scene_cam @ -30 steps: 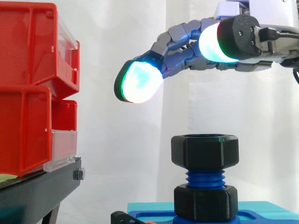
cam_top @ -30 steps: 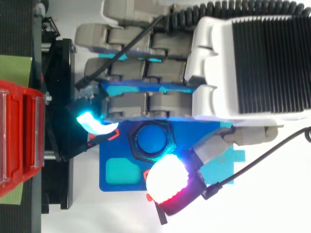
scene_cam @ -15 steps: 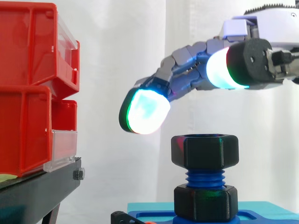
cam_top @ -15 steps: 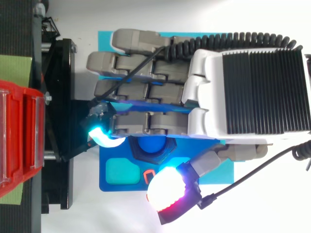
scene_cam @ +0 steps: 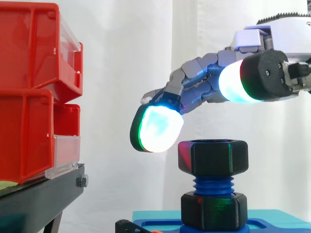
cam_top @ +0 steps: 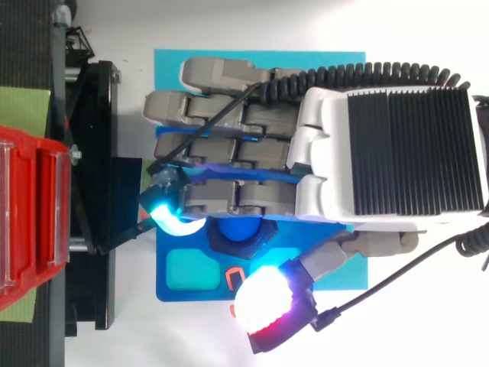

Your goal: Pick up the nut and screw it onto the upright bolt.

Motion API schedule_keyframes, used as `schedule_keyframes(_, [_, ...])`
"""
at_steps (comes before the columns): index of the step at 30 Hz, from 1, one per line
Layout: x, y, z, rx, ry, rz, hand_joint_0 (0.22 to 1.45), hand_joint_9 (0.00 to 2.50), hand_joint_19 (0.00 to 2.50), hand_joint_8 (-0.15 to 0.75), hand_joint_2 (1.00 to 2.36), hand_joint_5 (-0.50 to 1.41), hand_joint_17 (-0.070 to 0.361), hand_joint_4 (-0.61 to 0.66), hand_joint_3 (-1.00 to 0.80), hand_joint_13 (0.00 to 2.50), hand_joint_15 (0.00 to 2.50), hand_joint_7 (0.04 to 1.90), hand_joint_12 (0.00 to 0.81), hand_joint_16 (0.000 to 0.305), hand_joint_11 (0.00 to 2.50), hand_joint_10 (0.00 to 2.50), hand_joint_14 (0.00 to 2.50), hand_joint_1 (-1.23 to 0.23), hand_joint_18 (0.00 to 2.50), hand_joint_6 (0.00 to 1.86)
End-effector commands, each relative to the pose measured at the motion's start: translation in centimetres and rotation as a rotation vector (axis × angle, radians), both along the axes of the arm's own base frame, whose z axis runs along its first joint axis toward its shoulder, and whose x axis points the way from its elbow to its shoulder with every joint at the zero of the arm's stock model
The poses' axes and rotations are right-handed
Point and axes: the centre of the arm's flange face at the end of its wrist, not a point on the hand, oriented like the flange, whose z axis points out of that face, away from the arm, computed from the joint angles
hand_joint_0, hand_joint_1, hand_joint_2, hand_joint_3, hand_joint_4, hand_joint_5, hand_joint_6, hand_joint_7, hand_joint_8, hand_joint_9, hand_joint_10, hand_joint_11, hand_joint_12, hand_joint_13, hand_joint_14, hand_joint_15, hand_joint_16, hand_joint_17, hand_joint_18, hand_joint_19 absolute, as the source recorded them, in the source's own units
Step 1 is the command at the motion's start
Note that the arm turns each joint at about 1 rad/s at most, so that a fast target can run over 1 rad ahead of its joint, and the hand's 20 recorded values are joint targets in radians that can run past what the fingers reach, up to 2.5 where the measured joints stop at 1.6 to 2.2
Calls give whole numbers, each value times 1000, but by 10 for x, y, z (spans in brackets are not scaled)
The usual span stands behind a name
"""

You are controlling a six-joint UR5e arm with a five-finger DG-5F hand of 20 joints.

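A black hex nut [scene_cam: 213,155] sits on the top threads of the upright blue bolt [scene_cam: 213,185]. A second black nut [scene_cam: 214,209] sits at the bolt's foot on the blue base plate [cam_top: 183,267]. My hand [cam_top: 397,145] hovers just above the top nut, apart from it. Its fingers [scene_cam: 194,82] reach left and droop in a loose curve, with one glowing pad [scene_cam: 158,128] level with the nut's upper left edge. The thumb pad [scene_cam: 233,81] hangs over the nut's right side. Nothing is between the fingers. From above, the fingers cover only part of the nut [cam_top: 237,238].
Stacked red bins [scene_cam: 29,92] stand on a black stand [scene_cam: 39,199] to the left, close to the fingertips. The base plate lies on a teal mat [cam_top: 336,65]. A white curtain hangs behind.
The hand has come down and shifted slightly right in the side view, so its lowest pad now hangs beside the top nut's rim. The nut and bolt have not moved.
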Motion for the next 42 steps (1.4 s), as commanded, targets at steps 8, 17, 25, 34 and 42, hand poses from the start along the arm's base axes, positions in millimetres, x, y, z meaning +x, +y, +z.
schedule_keyframes(8, [-1,0,-1,-3,7,1,502,407,0,235,1000,-157,75,196,-500,168,0,754,292,33,0,0,0,-253,0,502])
schedule_keyframes(17, [-2,-3,-3,-5,22,-3,505,437,0,242,1000,-132,71,228,-500,213,0,828,285,32,0,0,0,-264,0,503])
schedule_keyframes(25, [-2,-9,-2,-6,20,-6,510,519,0,253,1000,-97,66,251,-500,263,0,992,278,29,0,0,0,-274,0,504])
schedule_keyframes(34, [-3,-19,-2,-6,22,-12,519,608,0,264,1000,-63,60,228,-500,344,0,1174,265,27,0,0,0,-292,0,504])
schedule_keyframes(42, [-5,-31,-1,-6,20,-12,529,702,0,269,1000,-34,51,205,-500,421,0,1301,251,23,0,0,0,-312,12,503])
